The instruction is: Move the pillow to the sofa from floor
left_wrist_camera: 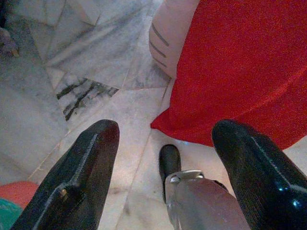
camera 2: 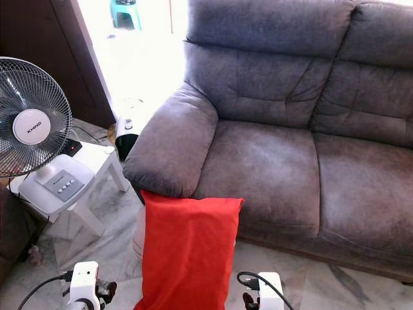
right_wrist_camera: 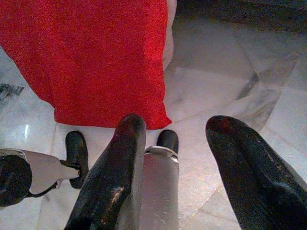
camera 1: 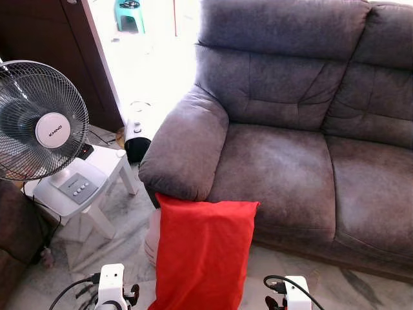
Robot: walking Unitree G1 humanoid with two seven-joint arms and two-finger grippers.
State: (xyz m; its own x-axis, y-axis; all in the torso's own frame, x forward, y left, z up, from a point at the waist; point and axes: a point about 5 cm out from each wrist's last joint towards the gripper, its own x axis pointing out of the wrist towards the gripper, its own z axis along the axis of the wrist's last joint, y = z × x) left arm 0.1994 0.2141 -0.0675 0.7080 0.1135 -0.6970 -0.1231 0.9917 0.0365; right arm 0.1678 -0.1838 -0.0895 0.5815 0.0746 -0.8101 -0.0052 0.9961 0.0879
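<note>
Both grippers, left (left_wrist_camera: 163,143) and right (right_wrist_camera: 175,139), hang open at lower frame; best to close in from either side of the pillow (camera 1: 203,252), then lift onto the sofa (camera 1: 284,168).

White wrist blocks (camera 1: 111,279) with looping black cables (camera 1: 70,288), glossy black ribbed gripper fingers (left_wrist_camera: 79,177), silver legs

There was one red pillow (camera 1: 203,252), with one pale cushion (camera 1: 152,236) partly hidden behind it. One grey sofa (camera 1: 290,148) stood there, showing two seat cushions. One fan (camera 1: 39,123) sat on one white stool (camera 1: 97,187). One teal stool (camera 1: 129,14) stood beyond the doorway. Two grippers showed, left (left_wrist_camera: 165,148) and right (right_wrist_camera: 175,153).
</note>
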